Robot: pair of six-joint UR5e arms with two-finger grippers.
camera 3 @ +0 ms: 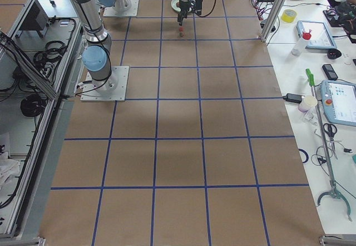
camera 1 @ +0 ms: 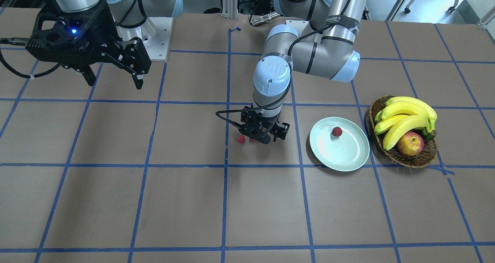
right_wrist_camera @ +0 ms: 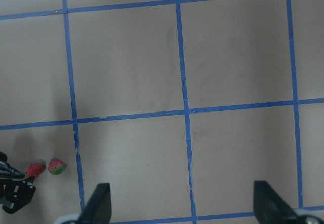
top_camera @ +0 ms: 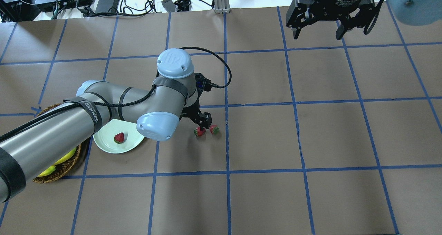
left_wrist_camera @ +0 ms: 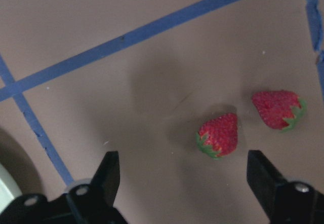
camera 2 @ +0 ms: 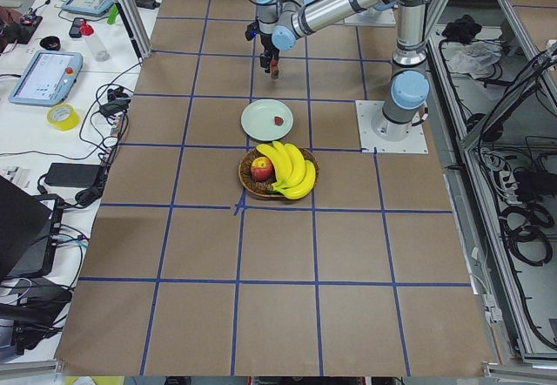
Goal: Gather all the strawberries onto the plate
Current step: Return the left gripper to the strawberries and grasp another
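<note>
Two strawberries lie side by side on the brown table, one (left_wrist_camera: 218,135) nearer my left gripper and one (left_wrist_camera: 277,109) beyond it; the overhead view shows them as well (top_camera: 199,131) (top_camera: 214,129). My left gripper (left_wrist_camera: 185,171) hovers low over them, open, with nothing between its fingers. A third strawberry (camera 1: 337,131) rests in the pale plate (camera 1: 340,156), a short way to the side. My right gripper (top_camera: 317,34) hangs high at the far side of the table, open and empty.
A wicker basket (camera 1: 402,159) with bananas (camera 1: 406,116) and an apple (camera 1: 410,144) stands just beyond the plate. Blue tape lines grid the brown table. My left arm's wrist (top_camera: 155,126) overhangs part of the plate.
</note>
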